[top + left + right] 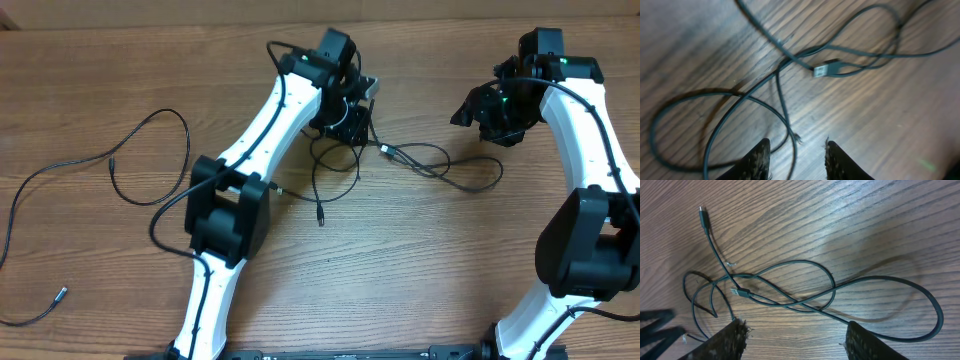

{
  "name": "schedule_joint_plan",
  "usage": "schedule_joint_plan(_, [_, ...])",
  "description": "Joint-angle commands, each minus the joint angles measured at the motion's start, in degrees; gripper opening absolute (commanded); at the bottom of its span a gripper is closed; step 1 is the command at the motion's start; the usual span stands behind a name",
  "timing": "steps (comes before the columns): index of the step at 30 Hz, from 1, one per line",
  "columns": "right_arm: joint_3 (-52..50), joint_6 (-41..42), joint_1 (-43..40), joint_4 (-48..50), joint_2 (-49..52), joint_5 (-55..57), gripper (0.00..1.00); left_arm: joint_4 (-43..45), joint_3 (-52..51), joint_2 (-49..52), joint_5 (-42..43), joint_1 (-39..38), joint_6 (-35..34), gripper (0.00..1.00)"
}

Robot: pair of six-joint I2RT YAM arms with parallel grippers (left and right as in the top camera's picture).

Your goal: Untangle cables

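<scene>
Two black cables [388, 151] lie tangled together on the wooden bench [420, 270], in the middle between the two arms; their loops spread from under the left arm's wrist across toward the right arm, with one long loop reaching farthest to the right; a loose end with a small plug [320, 214] trails toward the near side. A separate cable [187, 140] lies well apart on the left part of the bench, in a wide open curve, not crossed with the others.

The left pincer [796, 150] hangs low over the left part of the tangle; its two tips stand partly apart; one strand runs between them in the wrist view, but it seems to lie on the bench beneath, and I cannot tell whether either tip touches it; nothing is clamped. Just beyond the tips a flat USB plug [826, 68] rests on the wood, where several strands cross.

The right pincer [796, 326] is held above the right side of the tangle, with its tips spread wide and nothing between them; below it the strands [800, 305] cross one another in loose loops; a thin plug end [702, 214] lies off toward the far corner of that view.
</scene>
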Motion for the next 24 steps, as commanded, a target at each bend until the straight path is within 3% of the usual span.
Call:
schedule_joint_plan(1, [-0.2, -0.07, 0.26, 0.09, -0.7, 0.55, 0.62, 0.39, -0.11, 3.61, 1.46, -0.92, -0.7, 0.35])
schedule_joint_plan(16, [-0.22, -0.09, 0.26, -0.04, -0.72, 0.55, 0.62, 3.65, -0.13, 8.57, -0.02, -3.08, -0.85, 0.32])
schedule_joint_plan(17, [-0.22, -0.04, 0.26, -0.09, -0.7, 0.46, 0.62, 3.67, -0.13, 8.57, -0.52, -3.28, -0.85, 0.29])
schedule_joint_plan(19, [-0.22, -0.07, 0.26, -0.5, -0.72, -0.85, 0.62, 3.61, -0.13, 8.57, -2.03, -3.45, -0.9, 0.04])
schedule_joint_plan(21, [-0.2, -0.13, 0.26, -1.57, -0.72, -3.39, 0.65, 2.91, 0.35, 8.48, -0.92, -3.43, -1.42, 0.04])
schedule_joint_plan(24, [0.2, -4.96, 0.26, -4.0, -0.87, -9.14, 0.63, -4.81, 7.93, 7.74, 0.09, -1.77, -1.53, 0.04])
